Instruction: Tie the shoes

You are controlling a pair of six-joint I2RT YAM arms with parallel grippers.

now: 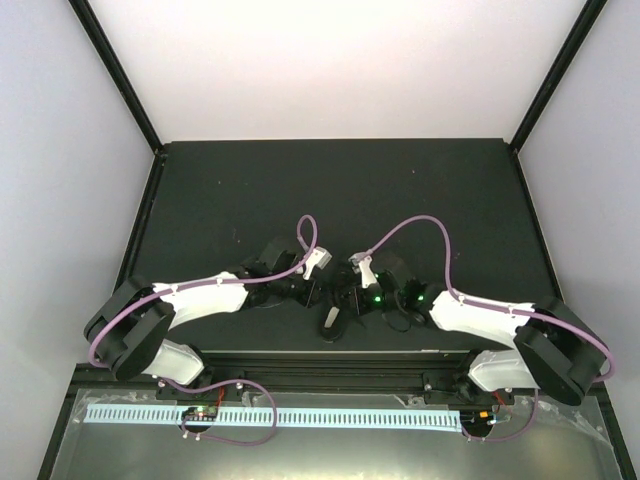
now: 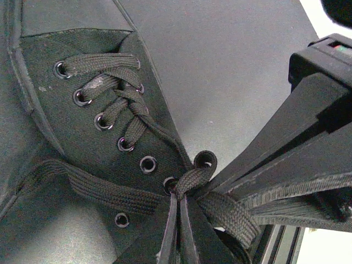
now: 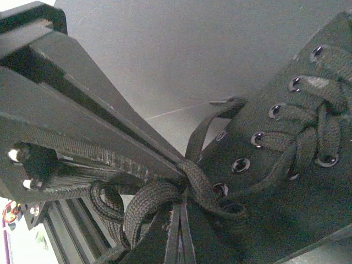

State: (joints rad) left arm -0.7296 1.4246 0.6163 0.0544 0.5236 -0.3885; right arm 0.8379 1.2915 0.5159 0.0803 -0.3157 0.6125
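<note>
Shoe (image 1: 332, 320): top view, mostly covered from above, lacing too small to tell. Wrist views: toe, heel and sole cut off by picture edges. Laces (image 2: 228, 217): one tip visible beside the shoe, other parts leaving the bottom edge.

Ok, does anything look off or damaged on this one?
Nothing is spilled or broken. On the shoe, the laces carry a pale scuff near the toe end. One eyelet further up looks empty, as if skipped, though it is hard to be sure from these angles.
</note>
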